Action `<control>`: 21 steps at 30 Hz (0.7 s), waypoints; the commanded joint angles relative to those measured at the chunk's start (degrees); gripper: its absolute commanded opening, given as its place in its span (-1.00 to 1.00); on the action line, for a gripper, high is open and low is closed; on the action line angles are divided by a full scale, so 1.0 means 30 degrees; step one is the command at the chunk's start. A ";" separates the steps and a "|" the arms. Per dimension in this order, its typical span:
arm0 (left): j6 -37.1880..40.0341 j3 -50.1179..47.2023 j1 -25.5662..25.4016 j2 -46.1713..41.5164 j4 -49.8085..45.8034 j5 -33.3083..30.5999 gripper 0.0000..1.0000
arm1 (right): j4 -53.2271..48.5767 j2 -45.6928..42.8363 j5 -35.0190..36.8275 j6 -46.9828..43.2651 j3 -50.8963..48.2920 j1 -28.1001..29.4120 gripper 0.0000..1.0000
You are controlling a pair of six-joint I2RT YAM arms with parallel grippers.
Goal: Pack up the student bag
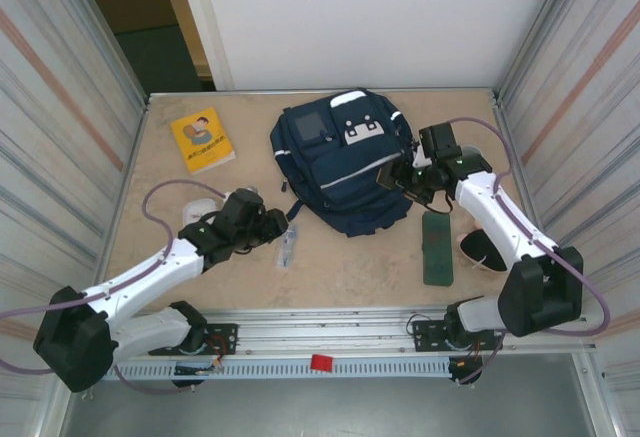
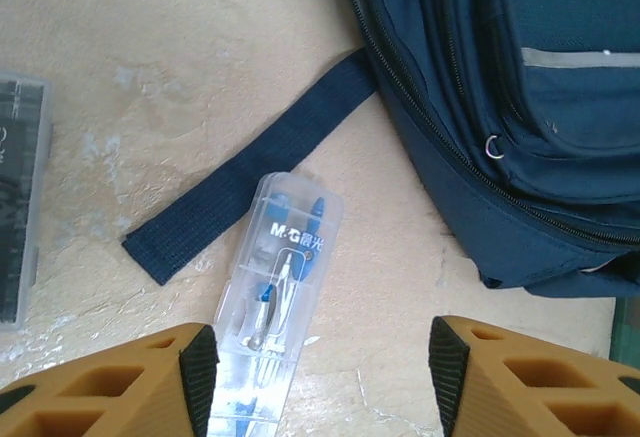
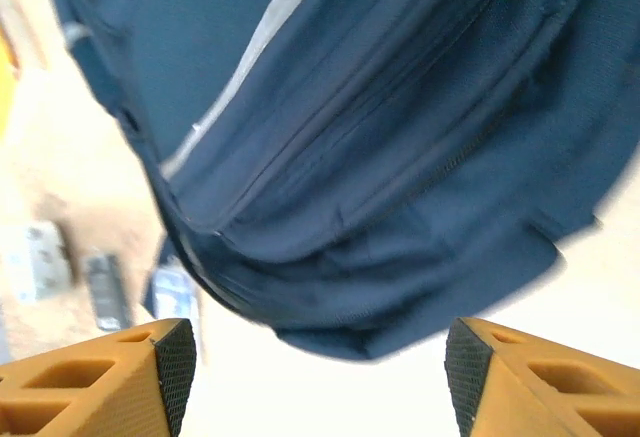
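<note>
The student bag (image 1: 340, 162) is a navy backpack with white stripes, lying flat at the middle back of the table. My right gripper (image 1: 400, 179) is at its right side. In the right wrist view the gripper (image 3: 315, 372) stands open just off the bag's lower edge (image 3: 380, 157), with nothing between its fingers; that view is blurred. My left gripper (image 1: 274, 225) is by the bag's lower left corner. In the left wrist view it (image 2: 315, 367) stands open over a clear compass case (image 2: 280, 277), which lies by the left finger (image 2: 198, 367). A loose bag strap (image 2: 250, 167) lies just beyond the case.
A yellow book (image 1: 203, 139) lies at the back left. A flat dark green pencil case (image 1: 437, 247) and a black item (image 1: 482, 249) lie right of the bag. A white object (image 1: 200, 211) sits beside the left arm. A grey clear box (image 2: 15, 207) lies at the left wrist view's edge.
</note>
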 commanded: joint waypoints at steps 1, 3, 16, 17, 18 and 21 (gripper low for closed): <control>-0.0838 -0.0062 -0.0013 0.0005 -0.0413 -0.0904 0.20 | -0.4728 -0.0704 0.2110 -0.1258 0.0725 0.0537 0.35; -0.0524 0.0097 0.0015 0.0107 -0.0455 -0.0955 0.20 | -0.5485 -0.0870 0.2465 -0.1640 0.1270 0.0871 0.32; -0.0303 0.0047 0.1025 0.1022 0.0829 -0.0497 0.22 | 0.5096 0.4205 0.0394 -0.1525 0.0603 0.1035 0.15; -0.0318 -0.0036 0.1264 0.1115 0.0996 -0.0331 0.22 | 0.5779 0.4630 0.0309 -0.1371 0.0241 0.1035 0.15; -0.0332 -0.0077 0.1481 0.1225 0.1156 -0.0127 0.22 | 0.6257 0.5083 0.0208 -0.1242 -0.0034 0.1013 0.15; -0.0288 -0.0206 0.2112 0.1355 0.1354 0.0357 0.23 | 0.7485 0.6058 -0.0103 -0.0675 -0.1041 0.1191 0.13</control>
